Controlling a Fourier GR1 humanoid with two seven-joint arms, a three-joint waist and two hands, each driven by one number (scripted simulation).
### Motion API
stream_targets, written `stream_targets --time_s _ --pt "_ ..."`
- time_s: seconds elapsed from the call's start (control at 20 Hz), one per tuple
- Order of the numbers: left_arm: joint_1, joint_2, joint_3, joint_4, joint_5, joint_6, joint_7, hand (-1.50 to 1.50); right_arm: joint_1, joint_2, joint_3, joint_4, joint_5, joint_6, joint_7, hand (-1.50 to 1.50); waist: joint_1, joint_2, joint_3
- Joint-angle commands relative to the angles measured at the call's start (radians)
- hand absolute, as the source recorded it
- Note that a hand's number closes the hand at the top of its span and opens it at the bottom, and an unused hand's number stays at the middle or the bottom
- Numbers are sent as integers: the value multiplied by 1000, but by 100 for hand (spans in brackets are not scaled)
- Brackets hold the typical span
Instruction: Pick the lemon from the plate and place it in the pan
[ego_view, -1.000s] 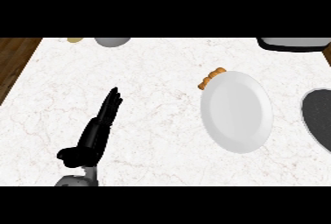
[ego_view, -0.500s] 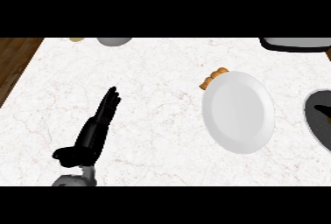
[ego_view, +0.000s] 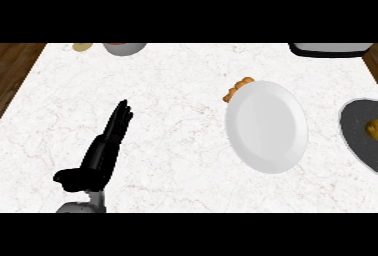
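a: where's the lemon?

b: there's a yellow-orange lump (ego_view: 373, 127) lying in the dark pan (ego_view: 353, 131), which is cut off by the right edge of the view. it could be the lemon, but i can't tell for sure; only a sliver shows.

a: and the plate?

b: the white plate (ego_view: 266, 127) sits just left of the pan, toward the right side of the desk (ego_view: 177, 110). its face is bare. a small orange-brown thing (ego_view: 238, 89) touches its upper-left rim; what it is i can't tell.

a: the hands?

b: only the left hand (ego_view: 100, 150) shows, near the desk's front-left corner. its fingers are straight and together, pointing toward the far edge, thumb out to the left, clasping nothing. it's well apart from the plate. the right hand isn't visible.

a: anything else?

b: along the far edge: a grey bowl (ego_view: 124, 48) near the left corner with a small yellowish item (ego_view: 83, 47) beside it, and a dark-rimmed object (ego_view: 329, 49) near the right corner.
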Motion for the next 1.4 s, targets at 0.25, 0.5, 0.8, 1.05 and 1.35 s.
stream_targets --time_s 0.25,0.5,0.8,1.05,1.35 --pt "-18 8 37 69 4 -6 -51 0 179 -76 -86 28 -171 438 -142 -150 -26 -7 -3" --pt "-5 2 31 24 5 1 -19 0 291 -43 -50 -74 -213 535 -215 -150 -24 -10 -4" --pt "35 -10 -10 -29 -39 23 4 0 452 27 0 -248 -251 550 -226 -150 -25 -11 -5" --pt "-2 3 36 -14 -6 -5 19 0 532 69 26 -383 -317 523 -182 -150 -21 -9 -4" --pt "31 -8 21 17 -15 -24 -28 0 611 123 69 -520 -325 488 -131 -150 -20 -9 -4"
